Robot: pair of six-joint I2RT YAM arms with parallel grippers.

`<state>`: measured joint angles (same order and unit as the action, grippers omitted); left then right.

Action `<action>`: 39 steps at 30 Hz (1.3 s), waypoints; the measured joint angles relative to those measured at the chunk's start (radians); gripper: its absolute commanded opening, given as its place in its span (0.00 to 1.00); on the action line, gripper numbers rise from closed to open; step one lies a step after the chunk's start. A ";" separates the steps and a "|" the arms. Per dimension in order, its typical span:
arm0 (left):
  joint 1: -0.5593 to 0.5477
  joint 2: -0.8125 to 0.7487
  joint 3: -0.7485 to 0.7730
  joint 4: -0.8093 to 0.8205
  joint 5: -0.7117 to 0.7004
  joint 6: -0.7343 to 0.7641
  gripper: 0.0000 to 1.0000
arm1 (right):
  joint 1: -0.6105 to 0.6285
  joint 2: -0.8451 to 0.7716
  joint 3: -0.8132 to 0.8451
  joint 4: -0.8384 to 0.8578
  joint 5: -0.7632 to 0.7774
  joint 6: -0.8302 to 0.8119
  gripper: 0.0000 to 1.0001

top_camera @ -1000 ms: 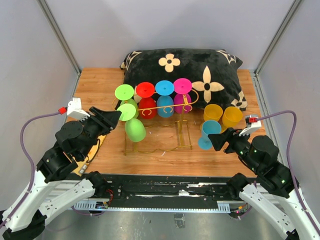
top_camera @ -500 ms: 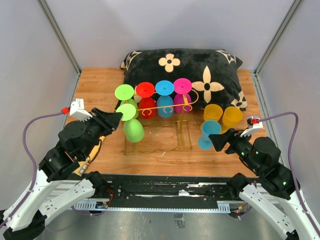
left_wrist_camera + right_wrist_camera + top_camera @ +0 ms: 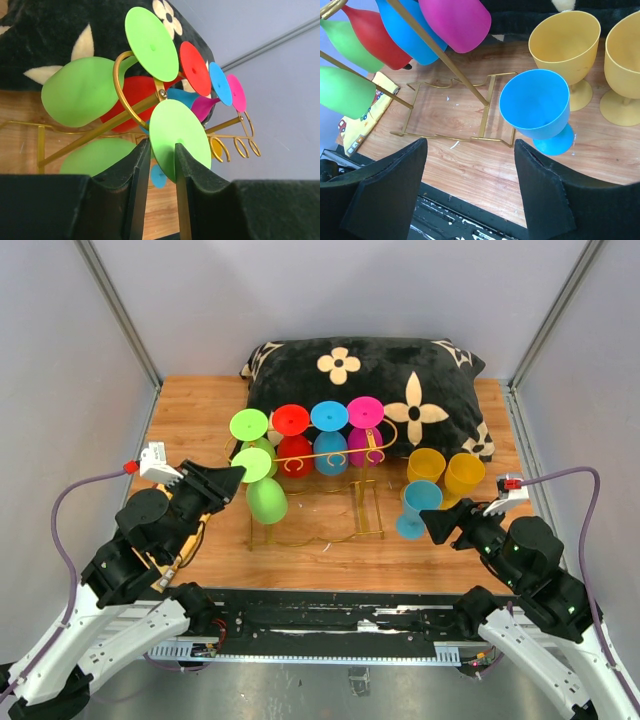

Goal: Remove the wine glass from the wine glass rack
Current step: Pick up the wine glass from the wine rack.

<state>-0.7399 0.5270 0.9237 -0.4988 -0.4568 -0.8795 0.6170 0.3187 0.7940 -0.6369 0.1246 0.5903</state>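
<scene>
"Where was the green wine glass (image 3: pixel 268 500)?"

"Hanging foot-up at the left end of the wine glass rack (image 3: pixel 365 508), in the middle of the table (image 3: pixel 200 410), before the black cushion (image 3: pixel 400 370) at the far edge."

"And the left gripper (image 3: pixel 162 147)?"

"Its fingers (image 3: pixel 137 175) flanked the glass's foot, a narrow gap between them. The stem was hidden, and a pinch could not be confirmed."

"The right gripper (image 3: pixel 470 145)?"

"Spread wide, holding nothing, beside the blue glass (image 3: pixel 535 107) toward the right front corner."
</scene>
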 measured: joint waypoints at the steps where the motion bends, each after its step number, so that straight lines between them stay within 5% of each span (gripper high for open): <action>1: 0.000 0.000 0.000 0.003 0.002 -0.002 0.25 | 0.000 0.000 0.000 0.000 0.000 0.002 0.71; 17: 0.000 -0.035 -0.041 0.109 0.047 -0.114 0.01 | 0.000 -0.006 0.000 -0.006 0.002 0.008 0.71; 39: 0.000 -0.137 -0.101 0.138 0.061 -0.285 0.01 | 0.000 -0.008 0.000 -0.008 0.003 0.013 0.72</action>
<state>-0.7395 0.3897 0.8223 -0.3603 -0.3962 -1.1641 0.6170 0.3111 0.7940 -0.6453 0.1276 0.6037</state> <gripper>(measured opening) 0.021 0.716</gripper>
